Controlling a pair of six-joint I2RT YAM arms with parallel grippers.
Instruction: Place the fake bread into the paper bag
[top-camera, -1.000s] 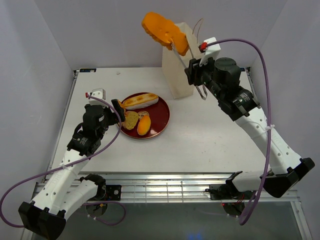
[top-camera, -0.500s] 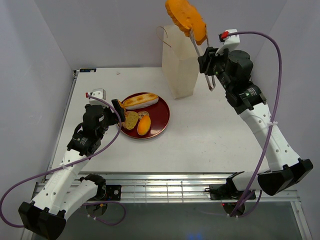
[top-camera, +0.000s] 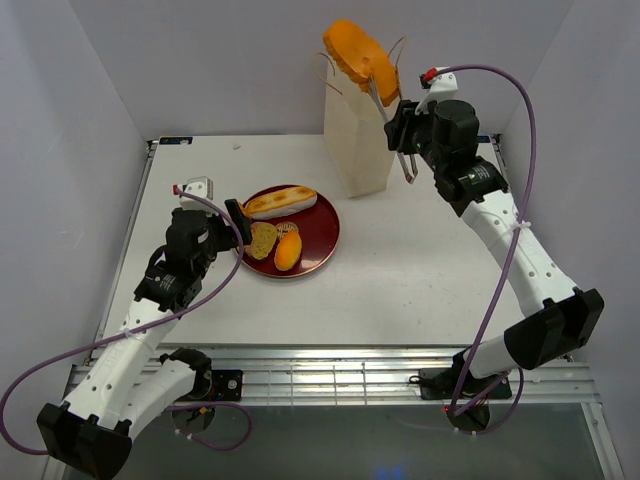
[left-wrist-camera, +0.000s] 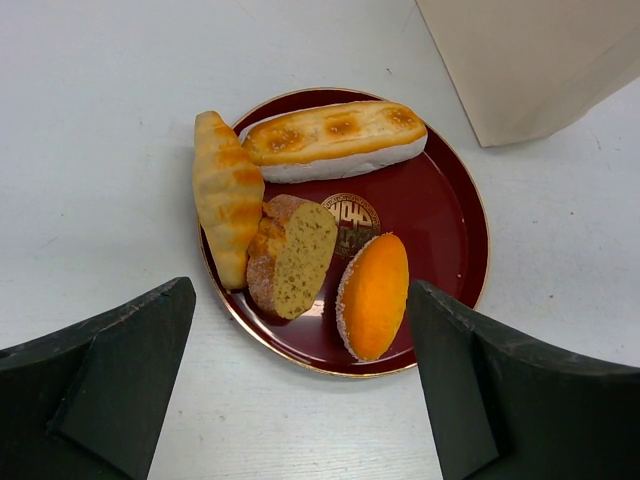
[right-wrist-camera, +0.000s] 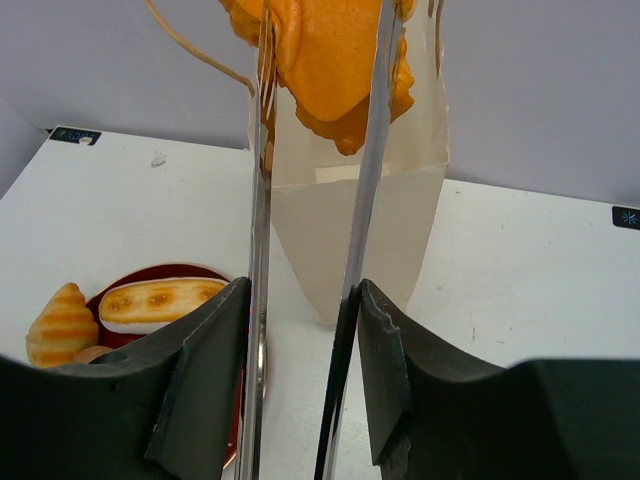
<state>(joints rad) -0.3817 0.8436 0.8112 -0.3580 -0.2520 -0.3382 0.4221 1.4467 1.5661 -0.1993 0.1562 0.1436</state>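
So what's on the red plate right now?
Four bread pieces: long roll, ridged croissant, cut slice, orange oval bun. The slice covers part of the emblem on the plate; anything beneath the pieces is hidden.

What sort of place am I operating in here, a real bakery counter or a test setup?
Most likely a lab test cell, not a bakery: a plain white table boxed in by pale blank walls, with glossy toy bread on a red plate and a paper bag as props.

Right wrist view crops the orange bread (right-wrist-camera: 322, 50).
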